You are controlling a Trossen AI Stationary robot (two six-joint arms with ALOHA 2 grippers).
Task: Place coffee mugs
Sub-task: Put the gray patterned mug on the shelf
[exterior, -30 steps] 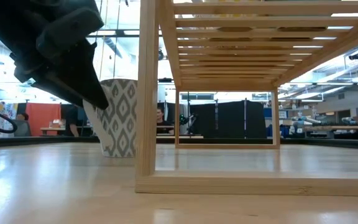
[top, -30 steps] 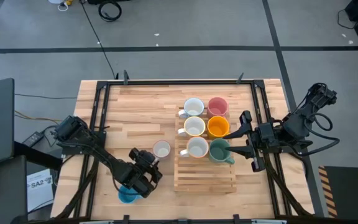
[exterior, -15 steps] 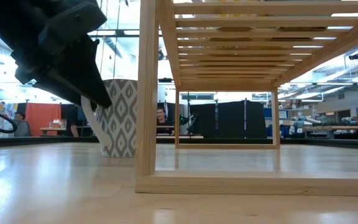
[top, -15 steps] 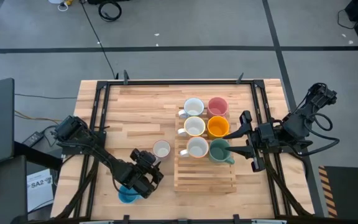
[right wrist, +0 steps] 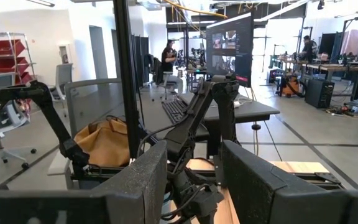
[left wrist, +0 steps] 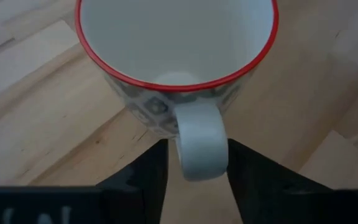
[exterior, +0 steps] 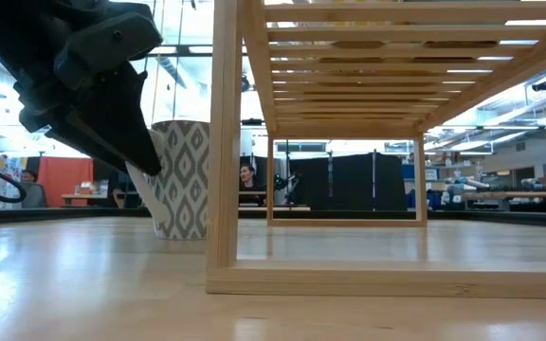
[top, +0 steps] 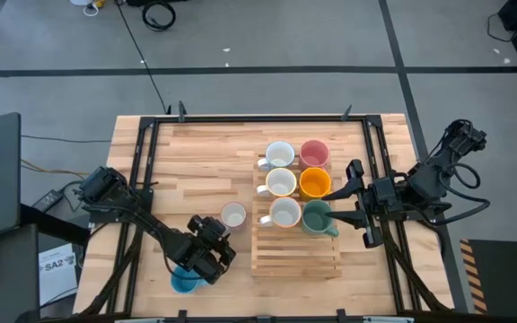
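While the left gripper (top: 212, 240) reaches low toward one o'clock, its open fingers (left wrist: 145, 180) bracket the handle of a patterned, red-rimmed mug (top: 233, 215) standing on the wooden table (top: 196, 161). A blue mug (top: 182, 283) sits at the arm's seven o'clock. Six glossy round mugs stand in two columns on the slatted wooden rack (top: 296, 251): three white, pink (top: 314, 153), orange (top: 314, 183), green (top: 318, 216). At three o'clock the right gripper (top: 355, 202) waits, fingers apart.

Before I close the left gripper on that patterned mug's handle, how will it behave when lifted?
The patterned mug looks like stiff glazed ceramic, so probably slippery and chip-prone. The left gripper straddles only its handle, so the bowl may swing or tilt sideways. It stands upright on bare wood, close beside the rack, so a swing could knock it.
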